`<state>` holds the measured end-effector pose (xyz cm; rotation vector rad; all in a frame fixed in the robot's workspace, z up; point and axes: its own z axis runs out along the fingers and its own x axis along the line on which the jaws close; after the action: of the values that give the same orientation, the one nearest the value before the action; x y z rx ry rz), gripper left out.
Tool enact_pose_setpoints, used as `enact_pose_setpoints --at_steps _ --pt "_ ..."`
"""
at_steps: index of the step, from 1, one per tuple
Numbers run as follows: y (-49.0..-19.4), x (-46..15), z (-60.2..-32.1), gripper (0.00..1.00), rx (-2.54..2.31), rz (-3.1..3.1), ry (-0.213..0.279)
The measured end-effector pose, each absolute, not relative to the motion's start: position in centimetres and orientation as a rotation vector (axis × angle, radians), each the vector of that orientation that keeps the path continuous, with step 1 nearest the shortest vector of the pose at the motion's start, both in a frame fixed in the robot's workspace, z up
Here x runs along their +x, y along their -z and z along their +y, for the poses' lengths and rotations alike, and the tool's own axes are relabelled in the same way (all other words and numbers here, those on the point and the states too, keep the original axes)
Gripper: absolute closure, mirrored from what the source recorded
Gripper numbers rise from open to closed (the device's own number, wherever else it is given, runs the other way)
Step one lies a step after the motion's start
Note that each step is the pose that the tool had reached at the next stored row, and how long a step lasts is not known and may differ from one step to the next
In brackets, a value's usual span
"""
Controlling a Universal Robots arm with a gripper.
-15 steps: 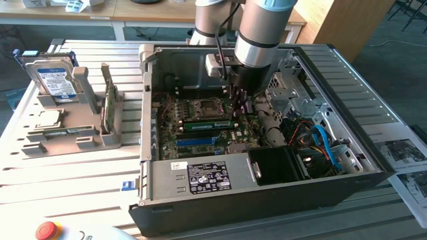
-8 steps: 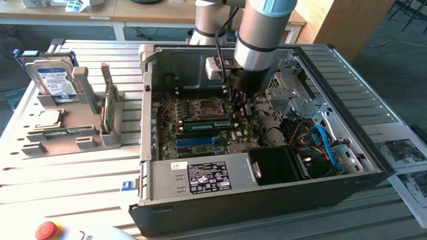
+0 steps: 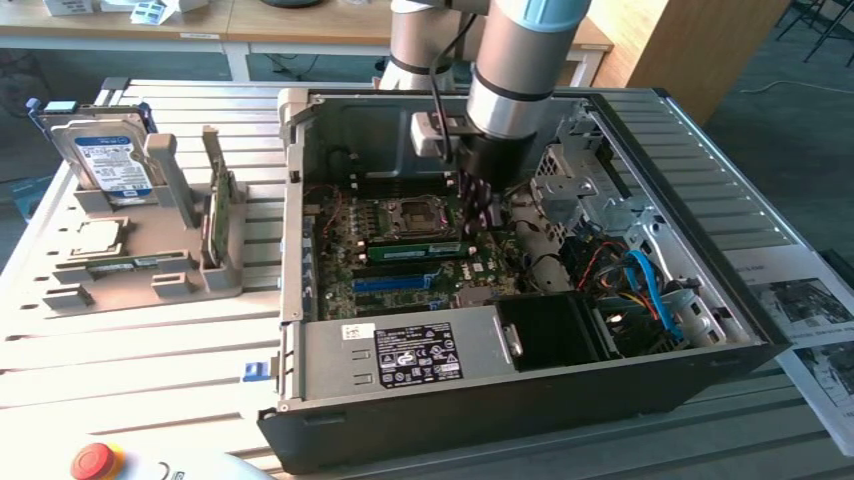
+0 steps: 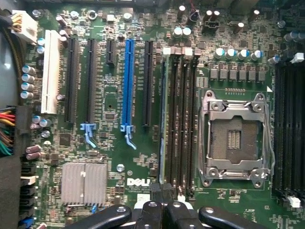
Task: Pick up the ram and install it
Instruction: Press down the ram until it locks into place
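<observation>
A green ram stick [image 3: 414, 250] stands edge-up in a memory slot on the motherboard, beside the CPU socket [image 3: 407, 215]. In the wrist view the ram [image 4: 164, 119] shows as a thin green edge in the slot nearest the long blue slot [image 4: 127, 86]. My gripper [image 3: 483, 212] hangs inside the open computer case, just over the board. Its black fingers are shut with nothing between them. In the wrist view the gripper [image 4: 162, 191] lines up with one end of the ram; I cannot tell whether it touches it.
A grey holder on the exterior view's left carries another green stick [image 3: 214, 215] and a blue-labelled hard drive [image 3: 114, 160]. The case walls [image 3: 287, 200], power supply [image 3: 400, 355], drive cage [image 3: 587, 190] and cables [image 3: 641, 280] hem in the board. A red stop button [image 3: 96, 460] sits at the front.
</observation>
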<state>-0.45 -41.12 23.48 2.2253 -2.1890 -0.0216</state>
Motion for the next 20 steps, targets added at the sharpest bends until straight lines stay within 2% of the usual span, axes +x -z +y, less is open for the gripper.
enact_pose_setpoints --at_steps 20 --pt "-22.91 -0.22 -40.98 0.90 2.225 -2.189 0.022"
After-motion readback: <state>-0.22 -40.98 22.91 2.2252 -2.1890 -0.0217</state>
